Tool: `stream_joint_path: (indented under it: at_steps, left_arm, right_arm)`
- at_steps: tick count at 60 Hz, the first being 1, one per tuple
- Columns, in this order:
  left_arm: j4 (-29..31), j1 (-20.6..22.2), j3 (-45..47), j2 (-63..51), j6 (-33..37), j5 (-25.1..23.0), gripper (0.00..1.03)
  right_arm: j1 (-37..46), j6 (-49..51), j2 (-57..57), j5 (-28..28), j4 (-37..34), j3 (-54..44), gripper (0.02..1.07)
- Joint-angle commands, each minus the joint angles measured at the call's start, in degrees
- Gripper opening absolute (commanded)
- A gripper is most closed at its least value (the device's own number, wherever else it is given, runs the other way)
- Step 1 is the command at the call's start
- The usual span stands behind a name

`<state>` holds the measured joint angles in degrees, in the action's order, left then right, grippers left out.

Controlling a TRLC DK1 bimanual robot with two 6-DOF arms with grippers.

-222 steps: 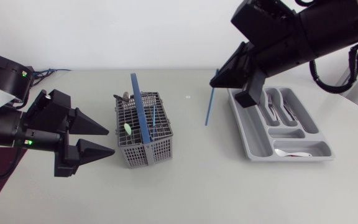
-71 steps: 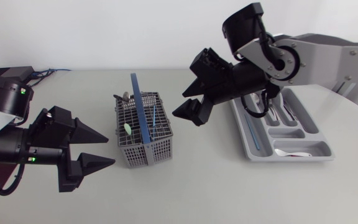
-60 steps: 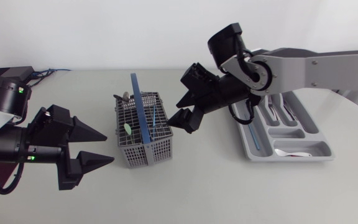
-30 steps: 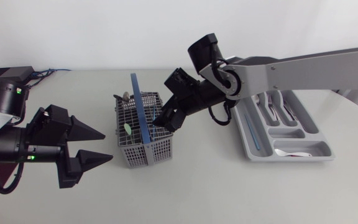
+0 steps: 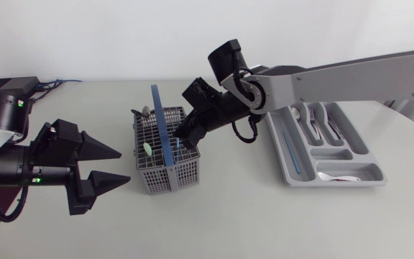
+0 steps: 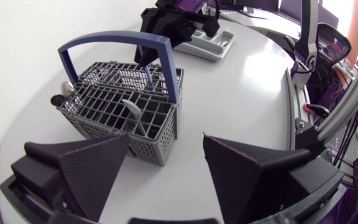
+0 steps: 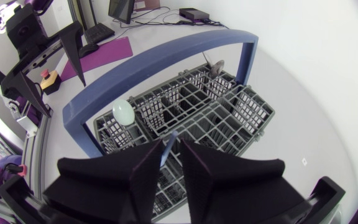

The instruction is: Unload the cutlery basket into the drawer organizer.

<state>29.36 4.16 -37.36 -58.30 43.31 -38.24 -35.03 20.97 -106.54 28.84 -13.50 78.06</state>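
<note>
Hanging over basket, right arm outstretched, fingers pinching blue utensil

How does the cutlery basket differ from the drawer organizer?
The cutlery basket is tall open mesh with a blue handle; the drawer organizer is a low solid tray without one. Basket pieces stand upright; organizer pieces lie flat. The right gripper is over the basket, not the organizer. Both are grey and hold cutlery.

1. Arms: 2, one gripper each: left gripper, right gripper.
2. Cutlery basket: 1.
3. Drawer organizer: 1.
4. Visible in the basket: 4 pieces: blue-handled piece, pale green piece, metal piece, black piece.
5. In the organizer: 1 blue stick, 1 spoon in the end compartment; silver cutlery in the long slots, count unclear.
</note>
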Motion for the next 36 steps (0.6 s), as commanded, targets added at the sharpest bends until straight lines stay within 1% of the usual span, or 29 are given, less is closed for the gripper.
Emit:
stream_joint_path:
  at_steps: [1, 3, 36]
  left_arm:
    - [-0.6, -0.5, 1.1, -0.9, 0.6, 0.3, 0.98]
    - [-0.6, -0.5, 1.2, -0.9, 0.6, 0.3, 0.98]
    - [-0.8, -0.3, 1.8, -0.7, 0.5, 0.3, 0.98]
  right_arm:
    - [-0.7, -1.2, -1.7, 0.4, -0.3, 1.3, 0.09]
    - [-0.7, -1.3, -1.7, 0.4, -0.5, 1.2, 0.08]
    - [-0.6, -3.0, 8.0, 0.3, -0.7, -2.3, 0.08]
